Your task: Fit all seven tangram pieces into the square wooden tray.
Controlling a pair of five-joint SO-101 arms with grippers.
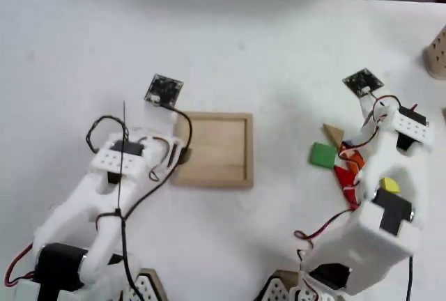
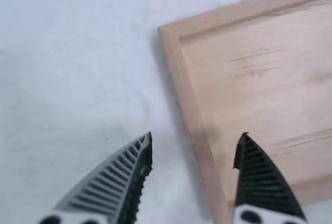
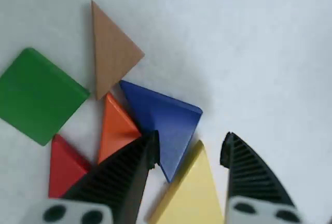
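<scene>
The wooden tray (image 1: pixel 216 149) sits near the middle of the table (image 1: pixel 279 50). The left gripper (image 2: pixel 196 146) hangs open astride its left rim, one finger over the tray's floor and the other over the table. Toward the table's right edge, well apart from the tray, a green square (image 3: pixel 39 94), tan triangle (image 3: pixel 111 53), blue piece (image 3: pixel 163 117), orange triangle (image 3: pixel 115 128), red triangle (image 3: pixel 65 164) and yellow triangle (image 3: pixel 189 193) lie clustered. The right gripper (image 3: pixel 190 143) hovers open over the blue and yellow ones.

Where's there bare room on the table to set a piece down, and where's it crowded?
Bare: inside the wooden tray, the table between tray and green square, and the whole far side. Crowded: the tangram pieces clustered under the right gripper.
</scene>
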